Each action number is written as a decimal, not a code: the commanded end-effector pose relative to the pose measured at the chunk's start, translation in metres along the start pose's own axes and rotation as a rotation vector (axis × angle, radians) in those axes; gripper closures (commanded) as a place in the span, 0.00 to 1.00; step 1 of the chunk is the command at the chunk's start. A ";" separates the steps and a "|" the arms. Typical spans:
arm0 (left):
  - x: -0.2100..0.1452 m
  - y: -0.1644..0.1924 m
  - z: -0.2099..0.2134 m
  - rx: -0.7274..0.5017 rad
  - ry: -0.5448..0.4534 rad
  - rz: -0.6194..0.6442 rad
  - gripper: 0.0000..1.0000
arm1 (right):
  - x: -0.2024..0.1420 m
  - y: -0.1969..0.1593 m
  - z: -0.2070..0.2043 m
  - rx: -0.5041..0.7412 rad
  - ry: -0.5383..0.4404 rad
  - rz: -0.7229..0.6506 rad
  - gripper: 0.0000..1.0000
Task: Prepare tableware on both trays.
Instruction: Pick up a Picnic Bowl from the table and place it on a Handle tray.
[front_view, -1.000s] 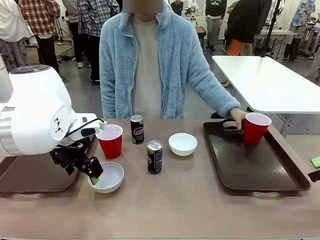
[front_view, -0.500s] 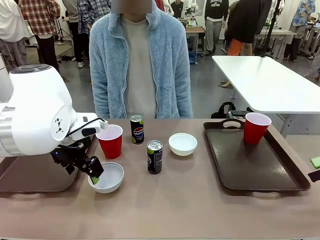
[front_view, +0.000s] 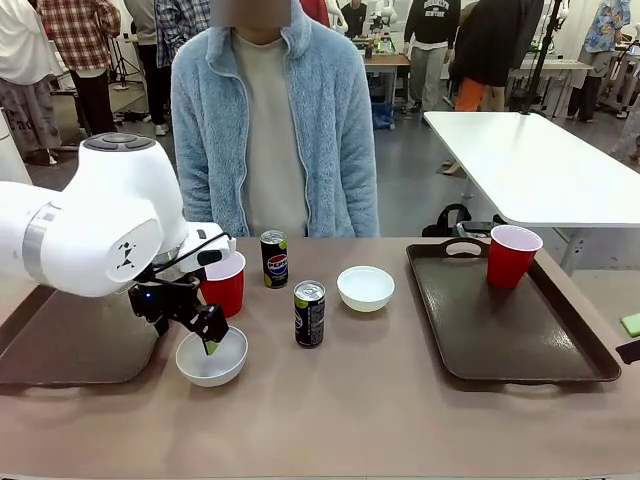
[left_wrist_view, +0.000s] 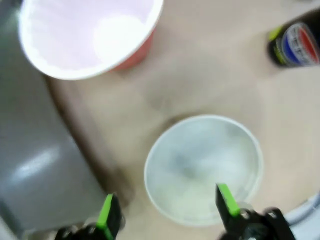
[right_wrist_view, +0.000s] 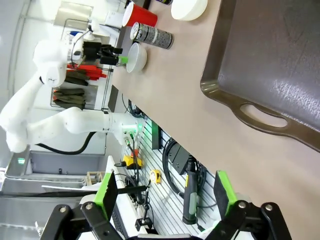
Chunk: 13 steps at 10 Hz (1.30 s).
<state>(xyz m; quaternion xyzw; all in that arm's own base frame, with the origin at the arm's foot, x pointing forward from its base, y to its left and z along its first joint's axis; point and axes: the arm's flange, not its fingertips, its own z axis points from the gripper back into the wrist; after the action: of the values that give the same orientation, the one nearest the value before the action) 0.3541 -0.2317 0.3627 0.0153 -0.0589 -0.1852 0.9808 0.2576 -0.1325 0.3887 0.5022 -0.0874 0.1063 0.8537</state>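
Cup upright in right tray

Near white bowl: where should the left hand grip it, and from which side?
Pinch the bowl at its rim from above, one finger inside, one outside, on the side facing the left tray. It sits upright, shallow; the left hand is above it, open.

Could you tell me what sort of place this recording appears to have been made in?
Probably a robotics lab or demo hall: a white robot arm works at the table, cables lie on the floor beneath it, and people stand near a white folding table behind.
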 end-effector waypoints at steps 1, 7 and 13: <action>0.017 -0.005 -0.002 -0.004 0.000 0.055 0.00 | 0.000 0.000 0.000 0.015 -0.008 0.006 0.00; 0.029 0.001 -0.031 0.002 0.016 0.081 0.00 | 0.000 0.000 0.000 0.015 -0.008 0.006 0.00; 0.028 0.003 -0.029 0.010 0.009 0.070 1.00 | 0.000 0.000 0.000 0.015 -0.008 0.006 0.00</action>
<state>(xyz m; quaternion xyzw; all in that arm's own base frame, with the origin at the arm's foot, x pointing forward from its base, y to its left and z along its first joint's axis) 0.3849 -0.2346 0.3369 0.0048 -0.0441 -0.1661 0.9851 0.2576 -0.1326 0.3887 0.5023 -0.0874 0.1062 0.8537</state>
